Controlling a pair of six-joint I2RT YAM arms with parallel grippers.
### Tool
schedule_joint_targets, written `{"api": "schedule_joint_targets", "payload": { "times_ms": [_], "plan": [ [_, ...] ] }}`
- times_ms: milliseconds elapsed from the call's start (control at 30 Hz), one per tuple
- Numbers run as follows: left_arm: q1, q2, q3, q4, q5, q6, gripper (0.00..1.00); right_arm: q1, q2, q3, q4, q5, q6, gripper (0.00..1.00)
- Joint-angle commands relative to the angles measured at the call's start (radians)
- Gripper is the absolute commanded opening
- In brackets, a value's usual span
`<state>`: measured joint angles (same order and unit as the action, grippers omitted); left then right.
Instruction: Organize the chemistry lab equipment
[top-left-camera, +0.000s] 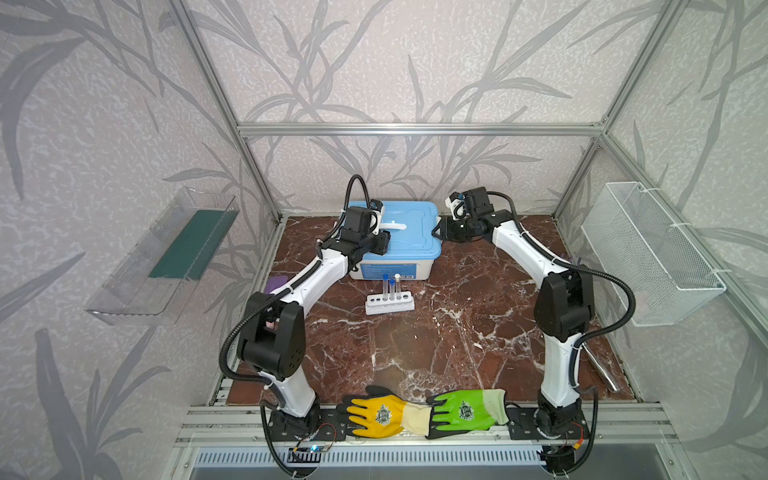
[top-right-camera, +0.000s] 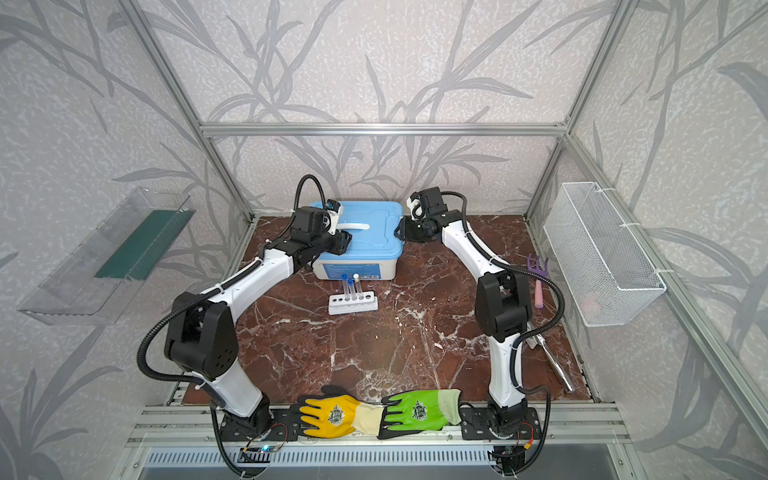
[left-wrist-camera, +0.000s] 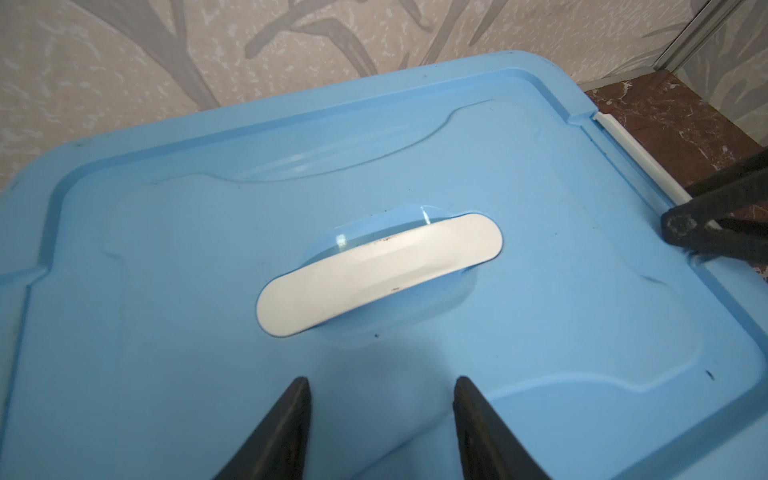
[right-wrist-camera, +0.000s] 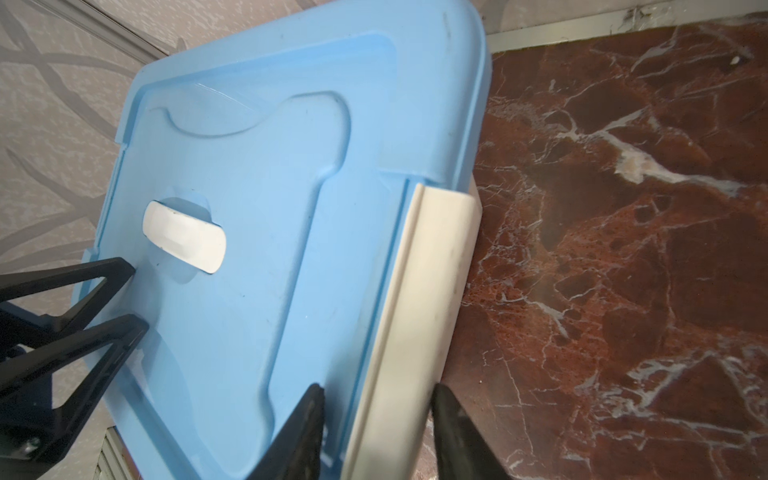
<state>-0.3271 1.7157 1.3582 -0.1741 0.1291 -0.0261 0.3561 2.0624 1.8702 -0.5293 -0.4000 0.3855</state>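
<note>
A white six-hole rack (top-left-camera: 390, 305) (top-right-camera: 353, 302) holding three capped test tubes (top-left-camera: 392, 286) stands in front of a box with a blue lid (top-left-camera: 411, 224) (left-wrist-camera: 582, 291). Metal tweezers (top-left-camera: 600, 365) (top-right-camera: 555, 361) lie on the floor by the right arm's base. My left gripper (left-wrist-camera: 382, 382) (top-left-camera: 383, 243) hovers open over the lid, short of its white handle (left-wrist-camera: 378, 274), with nothing between its fingers. My right gripper (right-wrist-camera: 378, 390) (top-left-camera: 438, 230) straddles the white side latch (right-wrist-camera: 428, 291), one finger on the lid's rim and the other outside the latch. The dishes, vial and small vessel are out of view.
Yellow glove (top-left-camera: 378, 415) and green glove (top-left-camera: 465, 411) lie on the front rail. A purple rake (top-right-camera: 537, 274) rests by the right wall, and a purple trowel (top-left-camera: 276, 284) peeks from behind the left arm. A wire basket (top-left-camera: 652, 249) and a clear shelf (top-left-camera: 166, 257) hang on the side walls.
</note>
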Motion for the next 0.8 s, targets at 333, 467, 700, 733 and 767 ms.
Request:
{"api": "schedule_joint_targets", "payload": {
  "times_ms": [333,467,700,733,767],
  "plan": [
    [-0.006,0.005,0.006,-0.033,0.011,-0.005,0.56,0.018,0.024,0.040,-0.027,0.018,-0.016,0.38],
    [-0.006,0.003,0.004,-0.032,0.011,-0.005,0.56,0.021,0.025,0.044,-0.032,0.032,-0.019,0.36],
    [-0.006,0.001,0.004,-0.030,0.010,-0.003,0.56,0.032,0.035,0.070,-0.055,0.059,-0.029,0.35],
    [-0.006,0.002,0.004,-0.030,0.009,-0.003,0.56,0.032,0.036,0.071,-0.057,0.060,-0.029,0.35],
    [-0.006,0.000,0.004,-0.031,0.009,-0.003,0.56,0.032,0.037,0.074,-0.057,0.061,-0.029,0.35]
  ]
}}
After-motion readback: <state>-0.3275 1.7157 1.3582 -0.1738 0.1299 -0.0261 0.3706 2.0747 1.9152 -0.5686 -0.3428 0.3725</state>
